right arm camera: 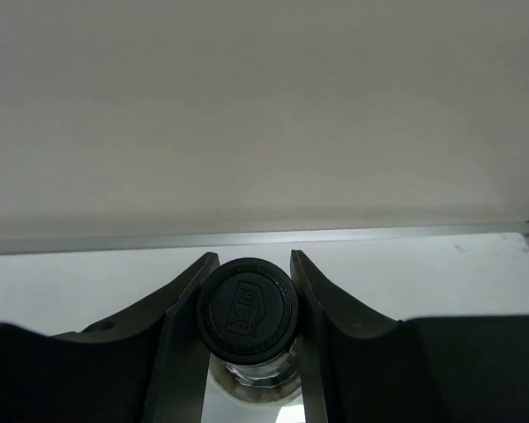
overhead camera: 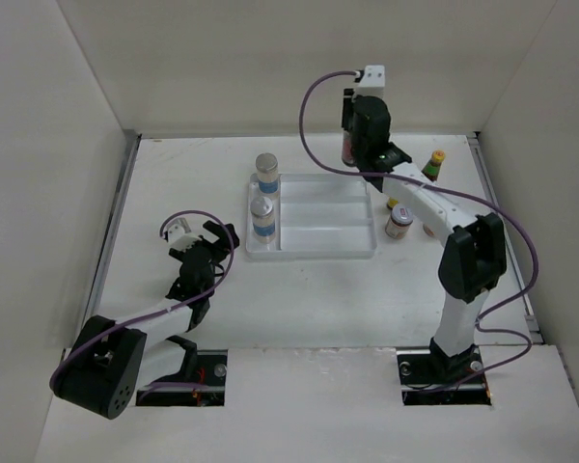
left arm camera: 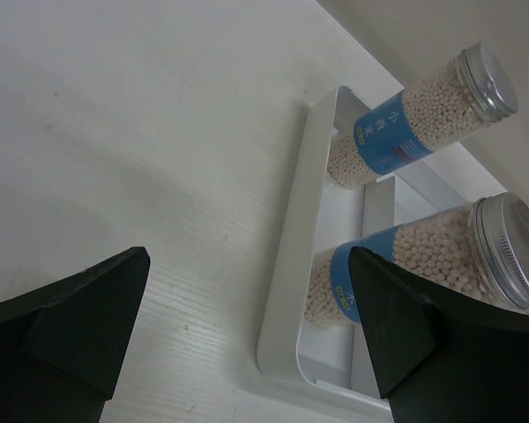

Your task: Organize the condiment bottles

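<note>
My left hand point(left arm camera: 249, 260) is at 8 o'clock over the table, wide open, holding nothing. The far grey-lidded jar point(overhead camera: 267, 172) and the near grey-lidded jar point(overhead camera: 261, 217) stand in the white tray's point(overhead camera: 328, 250) 9 o'clock slot. At 1 o'clock, my right hand point(right arm camera: 252, 257) squeezes the tall black-capped bottle point(right arm camera: 247, 308) by its cap. The yellow-capped bottle point(overhead camera: 432, 166) stands at 2 o'clock.
</note>
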Tool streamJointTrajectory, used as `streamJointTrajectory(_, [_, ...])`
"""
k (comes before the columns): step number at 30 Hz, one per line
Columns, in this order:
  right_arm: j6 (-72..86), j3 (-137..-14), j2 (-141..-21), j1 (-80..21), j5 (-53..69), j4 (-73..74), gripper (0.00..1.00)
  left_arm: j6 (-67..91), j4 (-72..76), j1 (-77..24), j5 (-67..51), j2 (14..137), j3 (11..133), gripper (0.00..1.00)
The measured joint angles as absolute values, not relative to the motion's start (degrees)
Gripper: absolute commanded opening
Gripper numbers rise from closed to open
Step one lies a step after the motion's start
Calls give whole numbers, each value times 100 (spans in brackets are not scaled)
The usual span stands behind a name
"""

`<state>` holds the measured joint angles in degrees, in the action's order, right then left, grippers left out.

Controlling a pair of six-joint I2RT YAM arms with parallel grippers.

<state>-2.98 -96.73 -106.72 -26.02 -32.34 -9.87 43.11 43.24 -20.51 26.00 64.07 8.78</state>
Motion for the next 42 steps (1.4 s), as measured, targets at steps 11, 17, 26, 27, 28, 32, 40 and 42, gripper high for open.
streamJointTrajectory(11, [8,-10180,-11308,-3597,-2891,-1063,22,4333,4324,-2027,2536,6407,878,100])
streamJointTrajectory(17, [185,-10184,-11546,-3680,-2884,-1066,22,4333,4324,-2027,2521,6407,878,100])
streamJointTrajectory(26, [405,-10184,-11716,-3697,-2873,-1168,22,4333,4322,-2027,2521,6407,878,100])
streamJointTrajectory(27, [419,-10184,-11732,-3704,-2875,-1168,22,4333,4324,-2027,2521,6407,878,100])
streamJointTrajectory(28, [434,-10184,-11745,-3712,-2875,-1184,22,4333,4322,-2027,2521,6407,878,100])
streamJointTrajectory(32, [504,-10036,-11760,-3774,-2873,-1291,24,4333,4327,-2027,2515,6414,878,100])
streamJointTrajectory(40, [624,-9439,-11747,-3999,-2888,-2016,61,4335,4324,-2027,2480,6436,878,100])
streamJointTrajectory(42, [652,-9349,-11725,-4025,-2888,-2106,75,4335,4324,-2027,2480,6436,878,100])
